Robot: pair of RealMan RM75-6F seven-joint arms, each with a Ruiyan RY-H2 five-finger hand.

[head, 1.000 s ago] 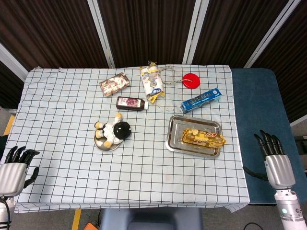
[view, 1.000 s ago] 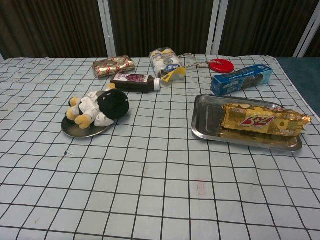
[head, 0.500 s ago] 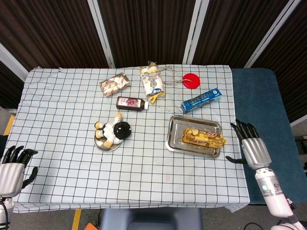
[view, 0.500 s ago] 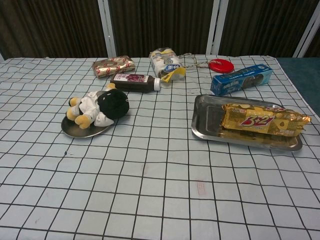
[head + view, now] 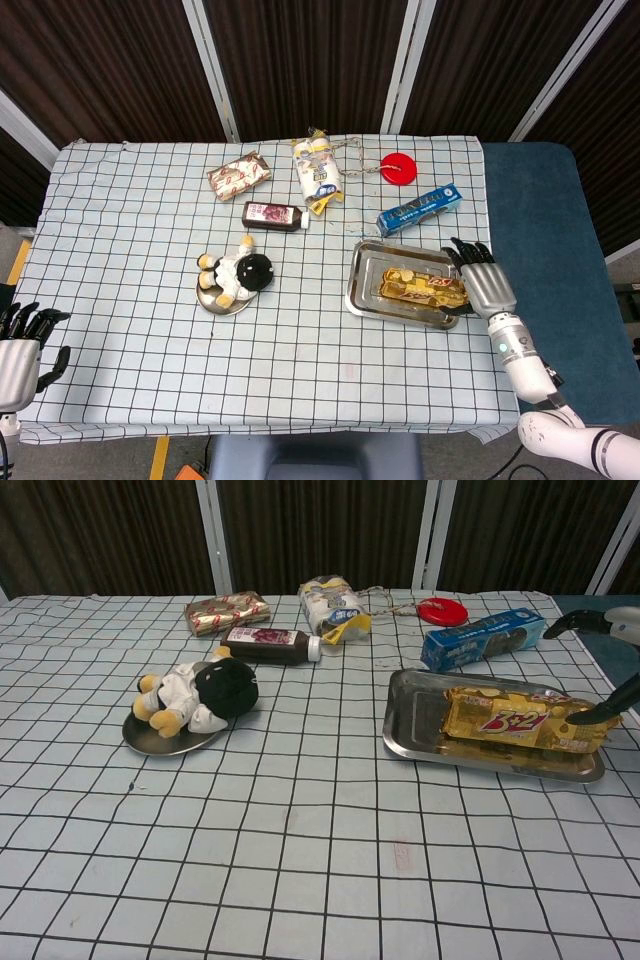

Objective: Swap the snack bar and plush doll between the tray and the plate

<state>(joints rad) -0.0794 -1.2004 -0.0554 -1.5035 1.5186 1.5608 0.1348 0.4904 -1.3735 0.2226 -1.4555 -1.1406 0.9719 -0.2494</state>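
snack bar in gold foil wrapper (image 5: 424, 288) lies flat in the rectangular steel tray (image 5: 366, 288), right of desk centre, long axis along the tray. black-and-white plush doll with yellow feet (image 5: 238, 272) lies on the small round metal plate (image 5: 219, 305), left of centre. both items in their starting places: judged from this, no part of the swap is done yet.

my right robot hand (image 5: 481, 279) is at the right end of the tray, fingers apart and pointing away from me, holding nothing. in the chest view only dark fingertips (image 5: 592, 713) show at the frame edge, one just at the right end of the wrapper; cannot tell whether it touches the foil or hovers beside it. my left robot hand (image 5: 20, 340) sits off the near-left edge of the desk, well apart from the doll, holding nothing; its fingers look apart, but it is partly cut off by the frame.

other items on the checked cloth (image 5: 120, 230), not part of the task: blue biscuit box (image 5: 420, 209) just behind the tray, red round lid (image 5: 398, 167), dark bottle lying on its side (image 5: 272, 215), patterned packet (image 5: 238, 175), white bag of snacks (image 5: 317, 170).

left to do, as i judge it: lift the bar out of the tray, park it or carry it across, move the doll off the plate into the tray, set the bar on the plate. the plate is small for the bar, so the ends will likely overhang.
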